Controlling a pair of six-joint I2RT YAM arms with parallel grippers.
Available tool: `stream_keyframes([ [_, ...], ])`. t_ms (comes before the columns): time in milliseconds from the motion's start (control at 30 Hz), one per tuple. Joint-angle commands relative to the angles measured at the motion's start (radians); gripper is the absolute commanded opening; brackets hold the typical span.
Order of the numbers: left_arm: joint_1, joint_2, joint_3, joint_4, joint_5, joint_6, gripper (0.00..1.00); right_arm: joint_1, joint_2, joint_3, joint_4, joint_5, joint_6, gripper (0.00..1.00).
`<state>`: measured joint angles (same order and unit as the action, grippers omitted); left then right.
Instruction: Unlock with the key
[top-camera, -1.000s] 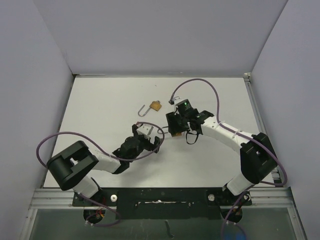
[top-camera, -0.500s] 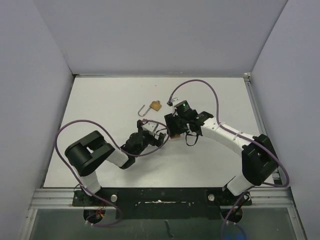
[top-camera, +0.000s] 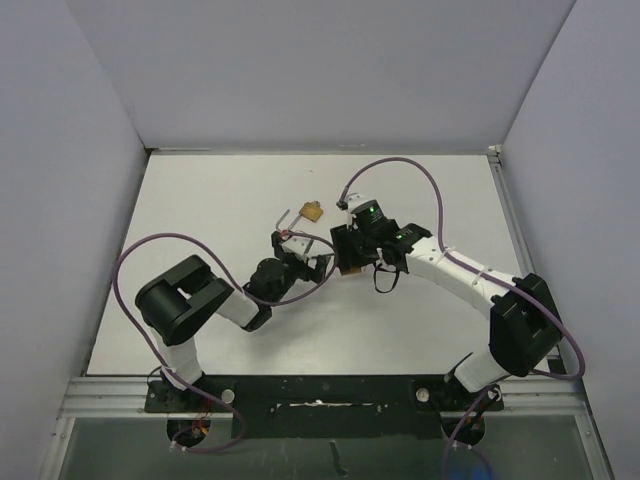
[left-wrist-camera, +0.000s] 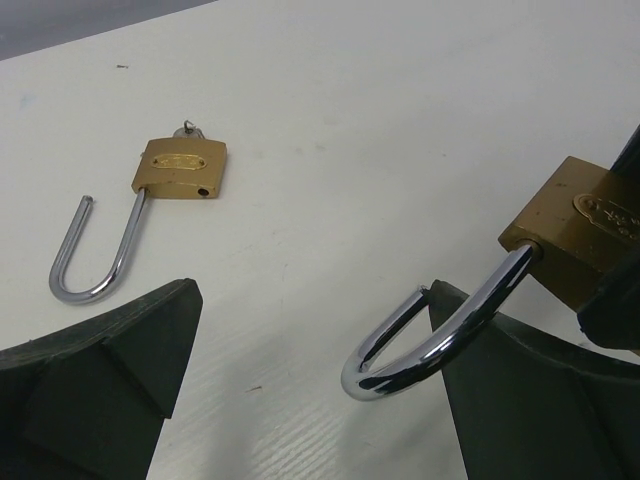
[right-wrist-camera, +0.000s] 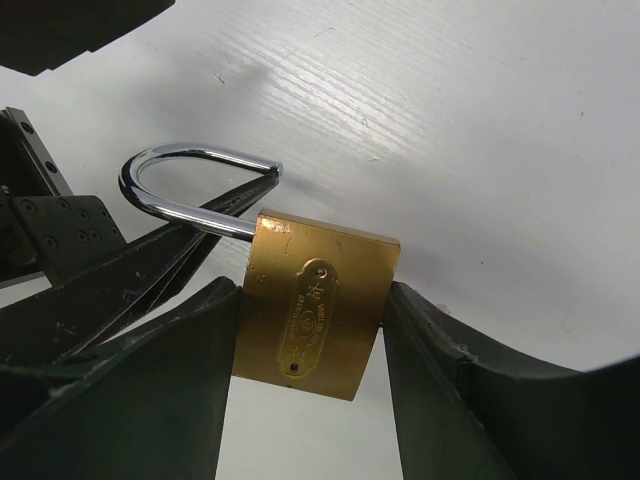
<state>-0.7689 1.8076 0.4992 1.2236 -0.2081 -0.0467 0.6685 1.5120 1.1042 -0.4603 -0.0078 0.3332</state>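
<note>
Now left fingers sit nearer held padlock.

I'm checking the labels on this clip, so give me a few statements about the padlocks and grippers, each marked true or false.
1. The right gripper clamps a brass padlock by its body. True.
2. That padlock's shackle is locked shut. False: it is swung open, with one end free.
3. The left gripper is shut on a key. False: its jaws stand wide open and hold nothing.
4. A second padlock lies on the table with its shackle open. True.
</note>
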Motion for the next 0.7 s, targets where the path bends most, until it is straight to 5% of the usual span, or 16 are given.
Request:
stream_keyframes([
  [0,0.039,0.018,0.021,0.061,-0.047,0.024,0.98,0.007,-0.077,0.019,0.052,-0.004,0.007,0.22],
  [667,-0.024,-0.149,-0.157,0.017,-0.016,-0.103,0.98,-0.118,0.120,0.158,0.139,0.040,-0.036,0.22],
])
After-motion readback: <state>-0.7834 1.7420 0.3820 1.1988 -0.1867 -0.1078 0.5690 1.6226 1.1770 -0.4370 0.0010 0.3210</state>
